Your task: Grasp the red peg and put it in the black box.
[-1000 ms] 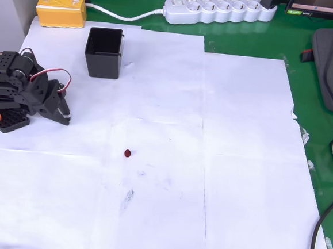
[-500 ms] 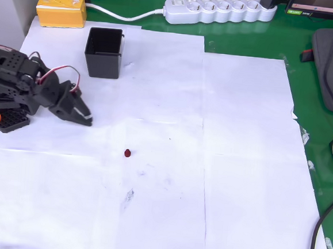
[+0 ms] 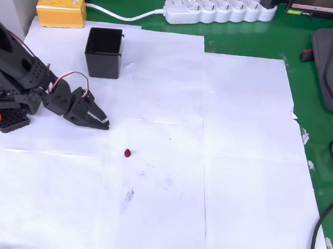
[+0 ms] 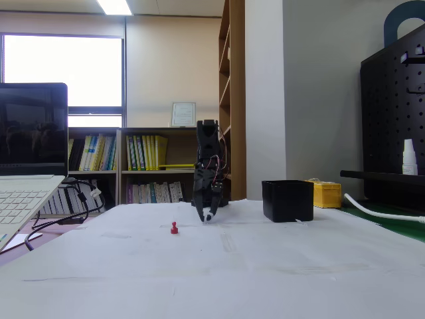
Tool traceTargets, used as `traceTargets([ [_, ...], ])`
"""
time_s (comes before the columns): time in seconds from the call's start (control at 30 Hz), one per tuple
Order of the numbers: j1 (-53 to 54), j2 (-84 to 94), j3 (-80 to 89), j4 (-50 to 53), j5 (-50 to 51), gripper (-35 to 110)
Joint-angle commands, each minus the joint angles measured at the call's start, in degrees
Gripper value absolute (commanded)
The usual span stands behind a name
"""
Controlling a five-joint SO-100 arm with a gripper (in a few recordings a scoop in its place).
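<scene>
Overhead view: the hand (image 3: 101,120) points toward the peg (image 3: 127,153) with its fingers drawn nearly together and nothing between them. The peg lies alone on white paper (image 3: 238,165), below and right of the fingertips and apart from them. The box (image 3: 103,52) stands open-topped near the paper's upper left corner, well apart from the peg. The step in hand looks like the approach. To do it well, the fingers should part before they come down, straddle the peg evenly, and close low, since so small and rounded a thing could squirt out of an off-centre pinch. The paper sheets overlap on a green counter (image 3: 321,142); a yellow box (image 3: 61,10) and a white power strip (image 3: 220,11) sit along the far edge.

Fixed view: the hand (image 4: 208,216) hangs tip-down just above the paper, its fingers only slightly parted. The peg (image 4: 174,228) stands upright to its left, and the box (image 4: 287,200) sits to its right. Behind are a bookshelf (image 4: 143,166), a bright window (image 4: 63,73), a laptop (image 4: 30,159) at the left edge and a black pegboard (image 4: 395,113) at the right.
</scene>
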Motion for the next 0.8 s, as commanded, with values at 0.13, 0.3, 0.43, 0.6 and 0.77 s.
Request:
traceTargets([
  [0.13,0.0,16.0,-2.64,-20.3,-0.35,0],
  [0.3,-0.26,26.19,0.0,-31.29,0.88,0],
  [0.43,-0.09,34.72,2.55,-39.38,-0.44,3],
  [0.6,-0.44,45.62,5.54,-51.06,-0.53,3],
  [0.77,-0.35,51.59,8.17,-57.39,2.02,3],
])
